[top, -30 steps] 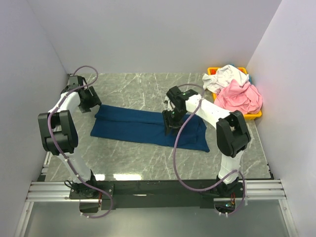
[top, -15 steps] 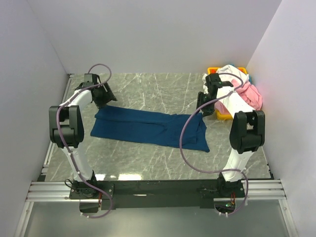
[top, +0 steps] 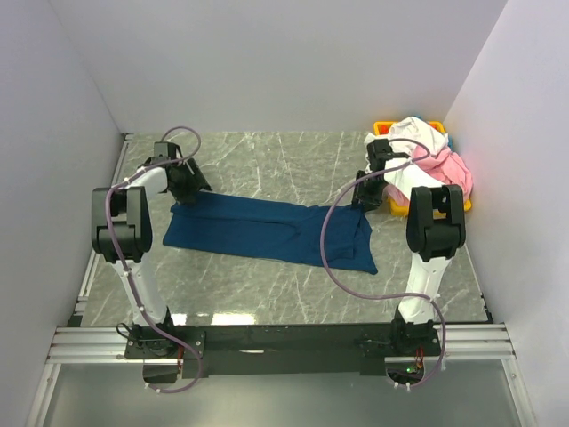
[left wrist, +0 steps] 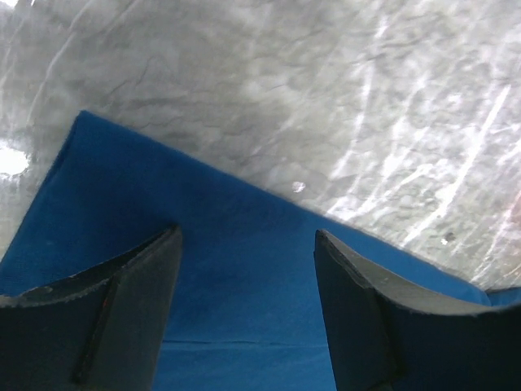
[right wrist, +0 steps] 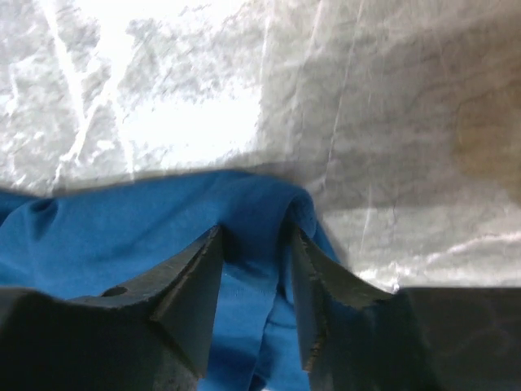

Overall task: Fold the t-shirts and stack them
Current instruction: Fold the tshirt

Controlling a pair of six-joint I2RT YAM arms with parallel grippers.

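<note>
Most of my view from above is the grey marbled bench, with my two arms reaching out over it from the near edge. Across its middle lies the dark navy t-shirt, spread flat as a long band from left to right, its right end wider and a little nearer to me.

At the far right corner of the bench stands a yellow bin. A white t-shirt is heaped in it, with a pink t-shirt crumpled just beside that, both spilling over the rim.

My left tool is at the navy shirt's far left corner. From the wrist I see this tool with its jaws wide apart above the blue cloth, close to the cloth's far edge, and nothing is caught between them.

My right tool is at the shirt's far right corner, near the bin. From that wrist, the tool has its jaws only partly apart, astride the cloth's edge, where a small hump of fabric rises between the tips. I cannot tell whether they pinch it.
</note>
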